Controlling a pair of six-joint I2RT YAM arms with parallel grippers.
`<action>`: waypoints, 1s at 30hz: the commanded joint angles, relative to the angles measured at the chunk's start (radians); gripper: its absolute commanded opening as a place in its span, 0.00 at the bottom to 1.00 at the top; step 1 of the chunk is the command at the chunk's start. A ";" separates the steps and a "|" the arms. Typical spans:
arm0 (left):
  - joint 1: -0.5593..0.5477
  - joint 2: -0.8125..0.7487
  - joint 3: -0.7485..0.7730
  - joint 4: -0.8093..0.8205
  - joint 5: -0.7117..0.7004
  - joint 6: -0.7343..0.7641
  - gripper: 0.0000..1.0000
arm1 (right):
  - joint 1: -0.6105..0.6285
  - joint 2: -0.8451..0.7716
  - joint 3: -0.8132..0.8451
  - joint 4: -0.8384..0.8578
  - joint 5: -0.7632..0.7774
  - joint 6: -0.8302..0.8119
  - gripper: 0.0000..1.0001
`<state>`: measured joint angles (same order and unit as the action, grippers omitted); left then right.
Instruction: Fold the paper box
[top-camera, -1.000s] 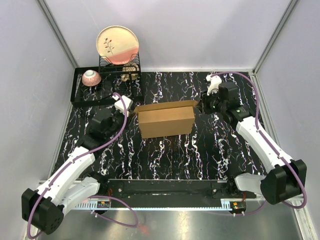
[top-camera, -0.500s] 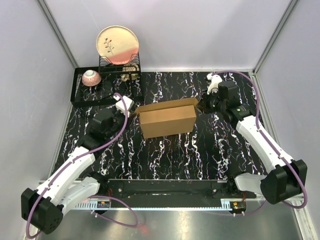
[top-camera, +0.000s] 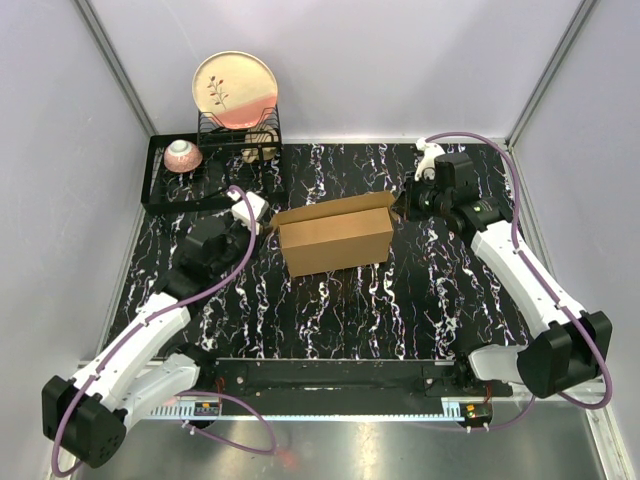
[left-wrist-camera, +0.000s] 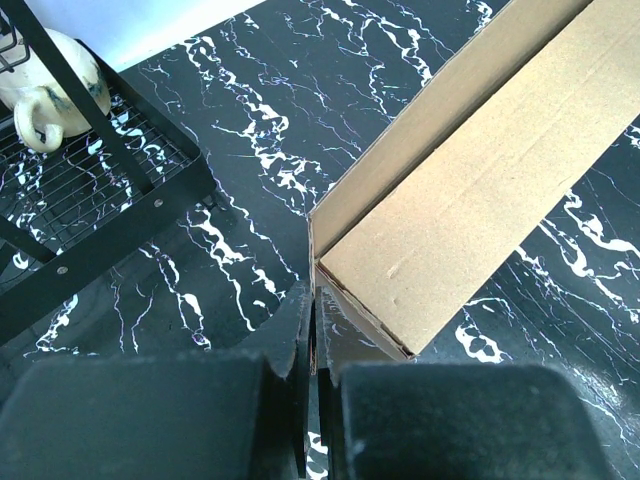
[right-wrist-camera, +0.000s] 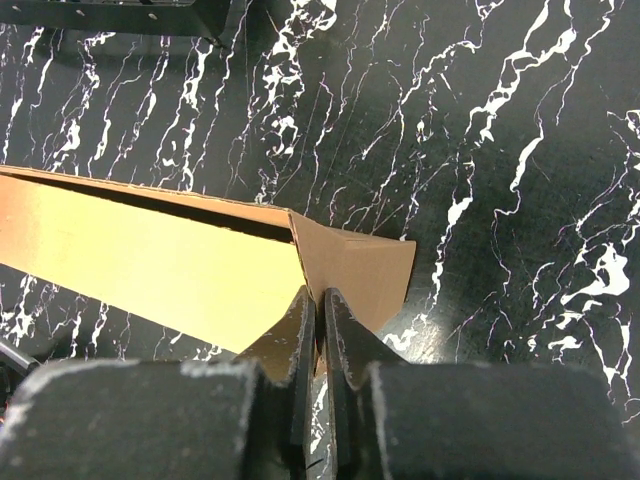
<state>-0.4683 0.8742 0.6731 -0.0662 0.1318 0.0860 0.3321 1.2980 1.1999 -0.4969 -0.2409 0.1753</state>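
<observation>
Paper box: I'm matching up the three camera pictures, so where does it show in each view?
Top external: the paper box sits mid-picture, at the middle of the table.
Left wrist: the paper box runs diagonally across the upper right.
Right wrist: the paper box crosses left and centre, its end flap at the middle.
Shared landmark: the black, white-veined table.

The paper box (top-camera: 333, 237) lies on the table (top-camera: 340, 310) in the middle of the top view, a bit above the centre. The left gripper (top-camera: 265, 225) is at its left end and the right gripper (top-camera: 399, 208) at its right end, each touching an end flap. In the upper left, a tray (top-camera: 150, 175) sits on the table. A bowl (top-camera: 183, 156) is in its left part. A rack (top-camera: 240, 125) stands in its right part, with a plate (top-camera: 234, 90) upright in it.
</observation>
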 joint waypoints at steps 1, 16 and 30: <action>-0.007 0.016 0.034 -0.029 -0.003 0.018 0.00 | 0.005 0.004 0.041 0.023 -0.024 0.066 0.02; -0.015 0.031 0.042 -0.030 -0.011 0.021 0.00 | 0.005 0.055 0.088 -0.040 -0.024 0.207 0.00; -0.032 0.062 0.043 -0.015 -0.003 -0.018 0.00 | 0.044 -0.023 -0.072 0.066 0.084 0.288 0.00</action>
<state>-0.4789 0.9092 0.6991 -0.0715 0.1051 0.0963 0.3386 1.3197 1.1770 -0.4774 -0.1947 0.3908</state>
